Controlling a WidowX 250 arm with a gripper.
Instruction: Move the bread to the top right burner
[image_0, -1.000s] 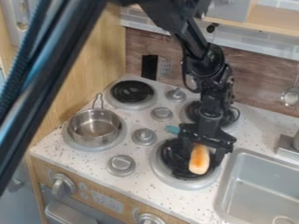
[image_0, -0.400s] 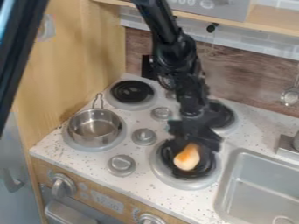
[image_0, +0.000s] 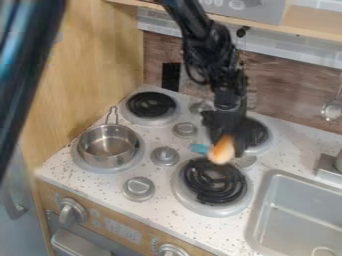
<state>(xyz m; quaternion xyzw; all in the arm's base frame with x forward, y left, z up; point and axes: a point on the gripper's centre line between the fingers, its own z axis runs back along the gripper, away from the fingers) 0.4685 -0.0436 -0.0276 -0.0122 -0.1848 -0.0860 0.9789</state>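
Directions from the center of the view. Eight o'clock: a metal pot (image_0: 108, 146) on a burner, its wire handle (image_0: 111, 115) toward twelve. Eleven: a black coil burner (image_0: 151, 105). Four: a gray sink basin (image_0: 294, 220). Three: a round utensil (image_0: 331, 111) against the wall. Seven: an oven knob (image_0: 72, 212) on the wooden front panel (image_0: 107, 219).

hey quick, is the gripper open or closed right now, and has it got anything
Gripper: closed, holding the bread.
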